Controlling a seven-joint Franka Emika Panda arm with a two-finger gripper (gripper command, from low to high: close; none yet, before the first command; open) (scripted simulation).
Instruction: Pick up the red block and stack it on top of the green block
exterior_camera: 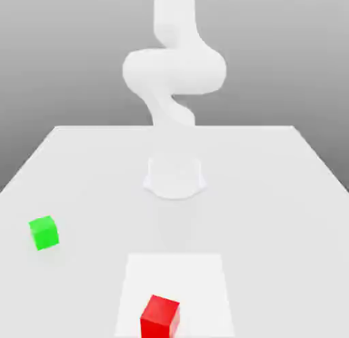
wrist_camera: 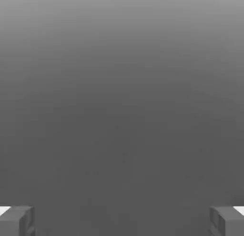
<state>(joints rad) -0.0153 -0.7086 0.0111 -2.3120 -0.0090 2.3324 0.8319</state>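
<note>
the red block point(exterior_camera: 161, 317) sits on the table point(exterior_camera: 286, 193) at the near edge of the exterior view, on a paler square patch, well out in front of the arm's base. the green block point(exterior_camera: 44, 232) lies well apart from it, toward the exterior view's left and a little farther back. in the hand view the hand point(wrist_camera: 122, 221) has its fingers point(wrist_camera: 16, 220) spread wide, gripping nothing. the reach likely runs outward and down toward the red block.
</note>
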